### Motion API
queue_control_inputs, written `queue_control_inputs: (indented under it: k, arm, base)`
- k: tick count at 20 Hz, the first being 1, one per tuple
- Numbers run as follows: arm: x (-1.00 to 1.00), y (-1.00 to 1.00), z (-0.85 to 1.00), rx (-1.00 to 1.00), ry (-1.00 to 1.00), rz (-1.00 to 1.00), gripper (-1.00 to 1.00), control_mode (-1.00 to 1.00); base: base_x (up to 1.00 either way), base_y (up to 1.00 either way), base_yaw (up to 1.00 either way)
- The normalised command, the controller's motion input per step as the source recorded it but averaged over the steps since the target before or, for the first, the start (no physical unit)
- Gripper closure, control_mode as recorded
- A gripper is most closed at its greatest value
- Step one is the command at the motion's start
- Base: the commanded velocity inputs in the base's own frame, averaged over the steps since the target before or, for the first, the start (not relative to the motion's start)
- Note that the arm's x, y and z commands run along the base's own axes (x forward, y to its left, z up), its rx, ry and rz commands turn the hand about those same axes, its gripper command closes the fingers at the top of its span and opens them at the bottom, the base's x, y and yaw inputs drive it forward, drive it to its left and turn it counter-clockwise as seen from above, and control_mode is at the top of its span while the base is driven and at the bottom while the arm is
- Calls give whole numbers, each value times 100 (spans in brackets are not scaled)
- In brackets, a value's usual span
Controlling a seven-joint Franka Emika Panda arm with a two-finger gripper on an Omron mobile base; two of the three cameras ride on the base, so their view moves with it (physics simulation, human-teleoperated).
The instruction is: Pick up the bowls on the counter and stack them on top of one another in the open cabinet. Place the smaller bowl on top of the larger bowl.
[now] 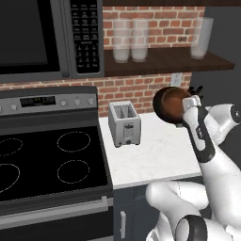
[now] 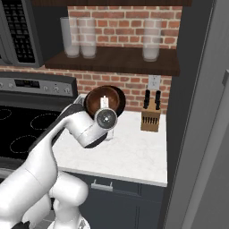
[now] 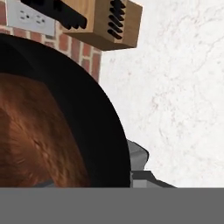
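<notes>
My gripper point(image 2: 104, 103) is shut on the rim of the smaller bowl point(image 2: 99, 99), glossy reddish-brown inside and dark outside. The bowl hangs tilted on its edge above the white counter point(image 2: 134, 152), below the open cabinet point(image 2: 116, 60). From the left base view the smaller bowl point(image 1: 168, 104) sits just left of the gripper point(image 1: 185, 104), under the open cabinet's shelf point(image 1: 164, 61). In the hand view the bowl point(image 3: 39, 135) takes up the left side, with one grey finger point(image 3: 139, 156) against its dark wall. The larger bowl is out of view.
Tall glass jars point(image 1: 131, 40) stand on the cabinet shelf. A toaster point(image 1: 124, 123) sits on the counter point(image 1: 155, 155) beside the black stovetop point(image 1: 47, 164). A knife block point(image 2: 150, 117) stands at the brick wall. A microwave point(image 1: 42, 37) hangs left; a tall grey panel point(image 2: 205, 112) closes the right.
</notes>
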Motion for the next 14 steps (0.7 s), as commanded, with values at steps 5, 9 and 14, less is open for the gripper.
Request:
queue_control_inputs:
  k: [5,9,14]
  arm:
    - [-38,1,81,-5,0,-7,100,-100]
    - [-17,0,82,-8,1,-11,100,-100]
    - [-2,0,72,-3,-16,-13,100,-100]
  base:
    - [0,0,0]
    - [0,0,0]
    - [0,0,0]
